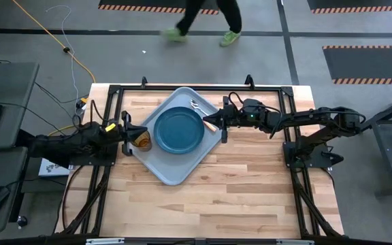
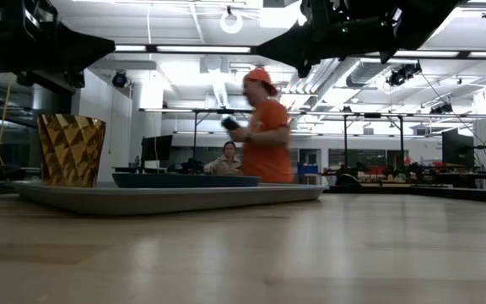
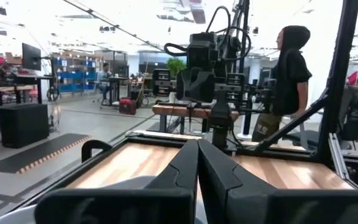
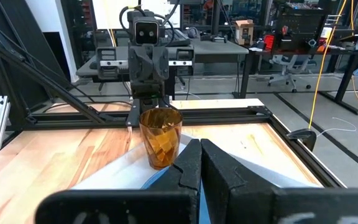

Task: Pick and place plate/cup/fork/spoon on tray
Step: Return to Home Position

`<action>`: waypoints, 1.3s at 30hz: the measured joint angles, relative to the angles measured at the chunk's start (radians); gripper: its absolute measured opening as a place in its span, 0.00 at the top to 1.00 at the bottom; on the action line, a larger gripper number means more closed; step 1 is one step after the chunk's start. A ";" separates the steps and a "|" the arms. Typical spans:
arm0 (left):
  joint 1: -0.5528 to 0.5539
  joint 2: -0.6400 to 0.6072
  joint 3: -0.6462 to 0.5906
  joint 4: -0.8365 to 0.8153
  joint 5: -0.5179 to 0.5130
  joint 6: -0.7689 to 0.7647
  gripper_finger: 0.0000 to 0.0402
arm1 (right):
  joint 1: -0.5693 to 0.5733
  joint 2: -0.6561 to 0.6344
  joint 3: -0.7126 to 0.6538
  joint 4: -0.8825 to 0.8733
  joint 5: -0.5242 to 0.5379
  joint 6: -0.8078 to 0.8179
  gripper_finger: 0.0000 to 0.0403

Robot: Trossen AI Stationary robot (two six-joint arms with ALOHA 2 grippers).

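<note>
The light grey-blue tray (image 1: pixel 172 167) lies cornerwise at the table's middle. The dark blue plate (image 1: pixel 179 129) rests in it. The amber cup (image 1: pixel 141 141) stands upright on the tray's left corner and also shows in the right wrist view (image 4: pixel 161 138) and the low view (image 2: pixel 72 150). Two orange-handled utensils, silver ends (image 1: pixel 196 105) toward the far side, lie on the tray by the plate's far right; which is fork or spoon I cannot tell. My left gripper (image 1: pixel 129 131) is shut, just left of the cup and higher. My right gripper (image 1: pixel 218 123) is shut high above an orange handle (image 1: pixel 210 124). My right gripper's shut fingertips stand high above the orange handle (image 1: pixel 210 124), coming level from the table's right. They do not touch it; the right wrist view does not show the handle between the fingers (image 4: pixel 191 163).
A dark metal frame (image 1: pixel 182 88) runs around the table's edges. Bare wood (image 1: pixel 237 197) lies on the near side and right of the tray. A person (image 1: pixel 206 17) walks on the floor beyond the far edge.
</note>
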 joint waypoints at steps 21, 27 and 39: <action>-0.022 0.000 0.000 -0.080 0.103 -0.070 1.00 | 0.000 0.000 0.000 -0.022 -0.004 0.000 1.00; -0.128 0.000 0.000 -0.106 0.013 -0.108 1.00 | 0.000 0.000 0.000 -0.022 -0.004 0.000 1.00; -0.243 0.000 0.000 -0.156 -0.087 -0.024 1.00 | 0.000 0.000 0.000 -0.024 -0.003 -0.008 1.00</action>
